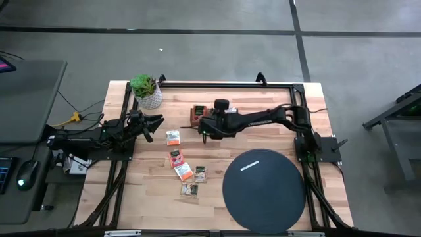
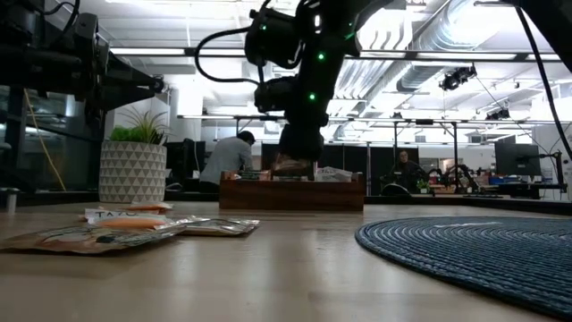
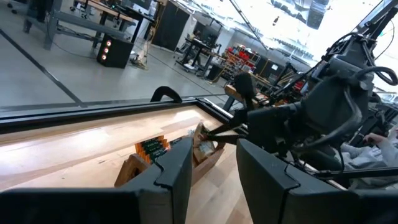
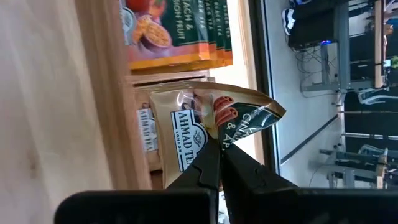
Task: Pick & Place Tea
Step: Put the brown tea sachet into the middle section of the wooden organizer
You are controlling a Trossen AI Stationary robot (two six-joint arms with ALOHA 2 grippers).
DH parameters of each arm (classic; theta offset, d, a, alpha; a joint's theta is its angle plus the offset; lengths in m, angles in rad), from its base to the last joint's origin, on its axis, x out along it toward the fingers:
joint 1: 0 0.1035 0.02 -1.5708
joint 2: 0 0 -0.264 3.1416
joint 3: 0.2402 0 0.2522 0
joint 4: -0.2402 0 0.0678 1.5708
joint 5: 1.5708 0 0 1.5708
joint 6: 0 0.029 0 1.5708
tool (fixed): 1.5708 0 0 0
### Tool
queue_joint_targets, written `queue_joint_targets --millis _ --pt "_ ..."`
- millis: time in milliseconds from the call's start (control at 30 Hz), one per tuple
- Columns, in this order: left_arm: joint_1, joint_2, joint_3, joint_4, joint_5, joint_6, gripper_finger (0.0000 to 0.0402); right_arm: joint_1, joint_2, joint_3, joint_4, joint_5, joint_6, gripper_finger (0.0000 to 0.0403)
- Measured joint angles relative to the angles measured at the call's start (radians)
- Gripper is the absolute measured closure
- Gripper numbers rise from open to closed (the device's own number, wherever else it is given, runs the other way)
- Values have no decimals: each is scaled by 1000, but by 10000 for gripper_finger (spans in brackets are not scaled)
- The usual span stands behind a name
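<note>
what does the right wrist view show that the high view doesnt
Only the right wrist view: the right gripper shut on a gold Ahmad Tea sachet over the brown wooden tray, with dark green sachets filed in the next compartment.
Only the high view: the black round mat, loose sachets on the table, the potted plant, the waiting left gripper.
Both: tray and right gripper.

Bare tabletop under the right arm at 3 o'clock of wooden tray; plant pot blocks 9 o'clock, loose sachets clutter 6 o'clock.
</note>
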Motion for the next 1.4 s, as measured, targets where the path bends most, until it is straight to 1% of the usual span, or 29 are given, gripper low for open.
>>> queue_joint_targets --millis 133,267,433,600,800,933,1067,1200,1400 --pt "0 0 0 0 0 0 278 -21 0 0 1 -5 -16 403" --pt "0 0 0 0 0 0 278 -34 0 0 3 -51 -15 403" --pt "0 0 0 0 0 0 278 -45 0 0 7 -63 -13 403" --pt "0 0 0 0 0 0 278 -58 0 0 8 -117 -12 403" --pt "0 0 0 0 1 0 278 -71 2 0 15 -124 -11 403" --pt "0 0 0 0 1 0 278 -75 2 0 15 -159 -13 403" --pt "0 0 0 0 1 0 278 -79 2 0 15 -155 -13 403" --pt "0 0 0 0 1 0 278 -84 3 0 15 -183 -13 403" --pt "0 0 0 0 2 0 278 -89 19 -1 31 -186 -21 403"
